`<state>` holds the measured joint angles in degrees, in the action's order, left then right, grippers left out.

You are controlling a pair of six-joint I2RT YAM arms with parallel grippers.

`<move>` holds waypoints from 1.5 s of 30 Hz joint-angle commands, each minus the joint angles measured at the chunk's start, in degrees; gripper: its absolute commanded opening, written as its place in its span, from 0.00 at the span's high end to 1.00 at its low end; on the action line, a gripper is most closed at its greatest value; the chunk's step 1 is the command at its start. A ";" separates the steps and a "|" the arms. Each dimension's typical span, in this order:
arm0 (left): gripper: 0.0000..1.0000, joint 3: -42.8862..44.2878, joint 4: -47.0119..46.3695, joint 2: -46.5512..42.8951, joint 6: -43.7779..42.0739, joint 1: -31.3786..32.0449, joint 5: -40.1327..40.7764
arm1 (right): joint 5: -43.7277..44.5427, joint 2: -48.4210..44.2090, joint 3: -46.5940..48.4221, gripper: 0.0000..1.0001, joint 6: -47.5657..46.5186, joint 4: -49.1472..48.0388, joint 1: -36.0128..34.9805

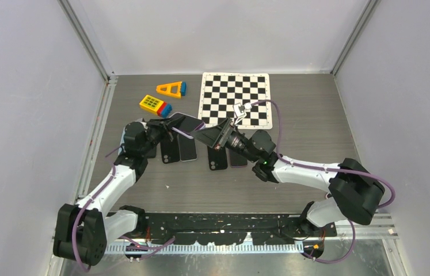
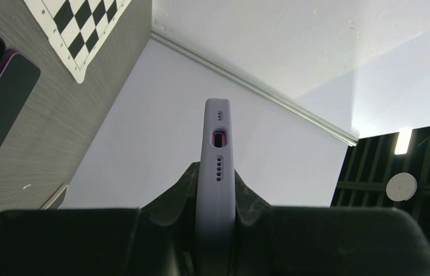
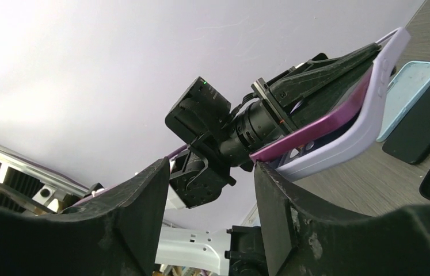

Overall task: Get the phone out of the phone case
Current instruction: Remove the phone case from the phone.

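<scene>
A purple phone (image 3: 316, 127) sits in a lavender phone case (image 3: 368, 123), and one long edge of the phone is lifted out of the case's rim. My left gripper (image 1: 163, 127) holds the pair above the table and is shut on the phone case (image 2: 217, 172), which stands edge-on between its fingers with the port cut-outs facing my left wrist camera. My right gripper (image 3: 209, 167) is open just in front of the phone's free end. Its right fingertip (image 3: 264, 172) sits at the phone's corner, and nothing is between the fingers. From above, the right gripper (image 1: 204, 135) meets the phone (image 1: 185, 122) mid-table.
Several dark phones and cases lie on the table under the grippers (image 1: 172, 150), (image 1: 218, 158), with a light blue case (image 3: 408, 95) beside them. A checkered mat (image 1: 236, 99) lies at the back. A yellow triangle toy (image 1: 170, 89) and a yellow block (image 1: 155, 104) sit back left.
</scene>
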<state>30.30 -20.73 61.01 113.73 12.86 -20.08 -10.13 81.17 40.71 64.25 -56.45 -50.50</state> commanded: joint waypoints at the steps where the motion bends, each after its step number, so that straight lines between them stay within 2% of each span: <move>1: 1.00 2.72 -10.79 -4.75 2.77 1.11 -5.07 | 6.25 3.85 -1.77 0.37 0.92 4.72 1.15; 9: 1.00 5.82 -14.32 -3.10 -0.08 1.11 -7.70 | 6.38 8.70 -0.62 0.34 7.95 5.65 2.78; 12: 1.00 7.32 -16.08 -2.79 -2.83 1.11 -8.76 | 6.02 9.69 0.77 0.34 10.91 8.77 3.36; 19: 1.00 13.05 -16.64 -1.50 -12.11 1.65 -16.21 | 4.78 9.66 3.65 0.34 11.06 14.01 4.28; 22: 1.00 15.82 -14.19 -1.09 -20.17 1.81 -22.30 | 3.51 9.66 4.58 0.36 10.89 13.35 4.88; 24: 1.00 16.96 -10.64 -0.87 -27.07 1.84 -26.56 | 1.82 9.87 4.23 0.39 10.61 9.18 5.41; 28: 1.00 16.58 -7.45 -0.34 -33.49 1.82 -30.82 | -1.42 10.61 2.20 0.54 12.46 -6.46 7.05; 35: 1.00 17.89 -6.14 1.59 -37.82 1.86 -38.50 | -4.43 9.57 2.45 0.62 11.83 -7.53 8.85; 37: 1.00 18.25 -6.05 1.65 -38.41 1.90 -39.49 | -4.80 9.39 2.69 0.71 11.75 -7.50 9.00; 38: 0.96 18.29 -5.81 1.55 -38.59 1.90 -39.36 | -5.03 9.41 2.83 0.81 11.92 -7.95 9.05; 39: 0.90 18.30 -5.61 1.56 -38.89 1.90 -39.30 | -5.74 9.51 3.40 0.86 12.11 -8.09 9.07; 40: 0.80 18.19 -4.92 1.30 -39.31 1.90 -38.74 | -6.24 9.52 3.85 0.95 12.85 -8.10 9.13; 45: 0.33 17.30 2.45 -1.31 -45.52 1.47 -32.88 | -7.76 7.25 5.63 0.99 17.40 -9.07 9.55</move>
<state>46.00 -21.47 64.20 71.90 12.93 -45.82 -22.11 89.78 42.94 79.48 -64.82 -43.16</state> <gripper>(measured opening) 0.533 0.132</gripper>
